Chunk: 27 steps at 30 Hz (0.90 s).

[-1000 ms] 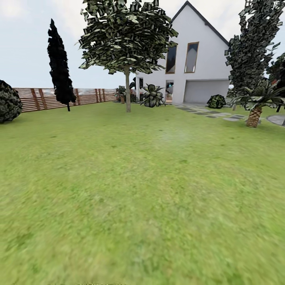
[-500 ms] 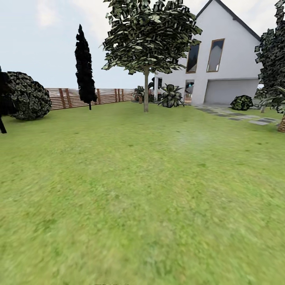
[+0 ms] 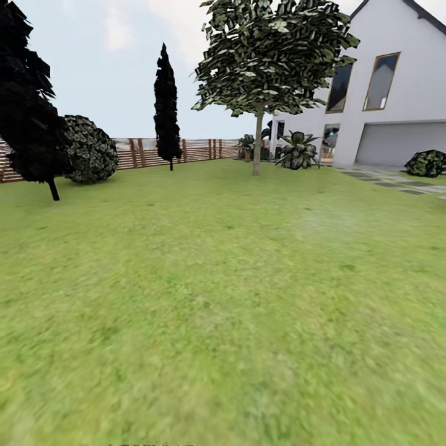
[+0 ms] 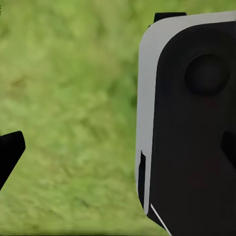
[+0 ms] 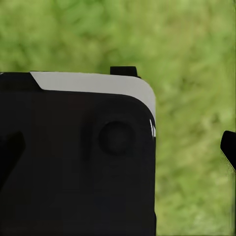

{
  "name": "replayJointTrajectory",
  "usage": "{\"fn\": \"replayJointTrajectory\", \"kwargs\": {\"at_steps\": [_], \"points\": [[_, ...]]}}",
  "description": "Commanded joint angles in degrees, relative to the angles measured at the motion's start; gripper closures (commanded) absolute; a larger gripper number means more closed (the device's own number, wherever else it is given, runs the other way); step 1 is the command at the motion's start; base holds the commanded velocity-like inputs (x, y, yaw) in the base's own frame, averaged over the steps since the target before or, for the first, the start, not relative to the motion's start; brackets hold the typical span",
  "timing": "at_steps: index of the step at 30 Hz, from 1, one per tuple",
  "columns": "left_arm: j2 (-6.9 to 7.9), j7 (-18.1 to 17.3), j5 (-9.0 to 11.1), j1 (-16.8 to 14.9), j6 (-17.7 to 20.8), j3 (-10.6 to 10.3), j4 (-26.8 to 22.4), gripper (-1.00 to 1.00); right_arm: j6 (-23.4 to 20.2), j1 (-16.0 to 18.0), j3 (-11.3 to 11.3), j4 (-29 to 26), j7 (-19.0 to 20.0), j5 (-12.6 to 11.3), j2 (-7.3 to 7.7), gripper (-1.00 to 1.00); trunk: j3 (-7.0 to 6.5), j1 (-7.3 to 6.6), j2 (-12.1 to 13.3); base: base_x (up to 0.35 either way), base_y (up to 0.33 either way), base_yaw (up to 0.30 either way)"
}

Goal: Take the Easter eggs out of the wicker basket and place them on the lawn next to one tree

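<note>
The lawn (image 3: 223, 297) stretched to the tree (image 3: 257, 145) standing before the white house (image 3: 396, 105), with the slatted fence (image 3: 198, 150) beyond it, while blurred grass and robot body panels showed between both grippers' spread fingertips.

Left hand (image 4: 118, 147) fingertips spread apart, right hand (image 5: 120, 147) likewise, both empty

The house (image 3: 384, 93) is cut off at the right edge, the near dark tree (image 3: 28, 99) at the left. The near lawn (image 3: 217, 347) is blurred.
</note>
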<state>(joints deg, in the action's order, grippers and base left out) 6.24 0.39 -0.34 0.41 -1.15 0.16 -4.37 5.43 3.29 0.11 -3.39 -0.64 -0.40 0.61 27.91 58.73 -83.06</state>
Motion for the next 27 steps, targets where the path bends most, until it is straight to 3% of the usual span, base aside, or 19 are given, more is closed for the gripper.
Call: {"fn": "replayJointTrajectory", "kwargs": {"at_steps": [1,27], "points": [[0.00,0.0,0.0,0.0,-0.1,0.0,-0.1,-1.00,0.2,0.0,0.0,0.1,-0.1,0.0,0.00,-1.00,0.04,0.00,0.0,0.000,0.000,0.299],[0.00,0.0,0.0,0.0,-0.1,0.0,-0.1,-1.00,0.3,0.0,0.1,0.1,-0.1,0.0,0.00,-1.00,0.04,0.00,0.0,0.000,0.000,0.299]]}}
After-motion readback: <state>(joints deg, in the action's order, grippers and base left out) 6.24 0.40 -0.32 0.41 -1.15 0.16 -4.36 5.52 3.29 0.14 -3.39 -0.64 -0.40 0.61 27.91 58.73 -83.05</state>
